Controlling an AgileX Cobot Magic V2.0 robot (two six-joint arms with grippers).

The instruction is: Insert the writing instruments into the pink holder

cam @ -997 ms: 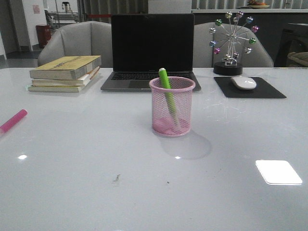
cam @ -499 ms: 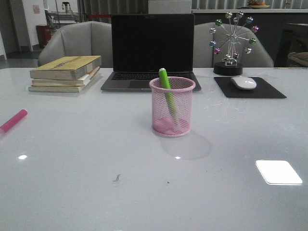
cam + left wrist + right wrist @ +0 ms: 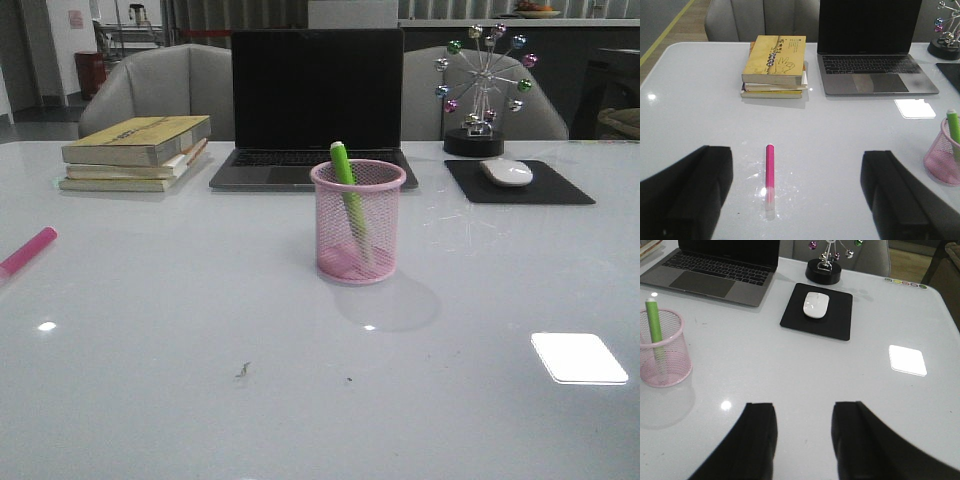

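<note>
Slim green marker (image 3: 348, 190) leans in mesh holder (image 3: 357, 222) (pink wire).

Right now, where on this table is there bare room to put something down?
The whole near half is bare, from the pink cup forward, with only the pink marker at the left edge. There is also bare room between the books and the marker. The back row is crowded: books, laptop, mouse pad.
</note>
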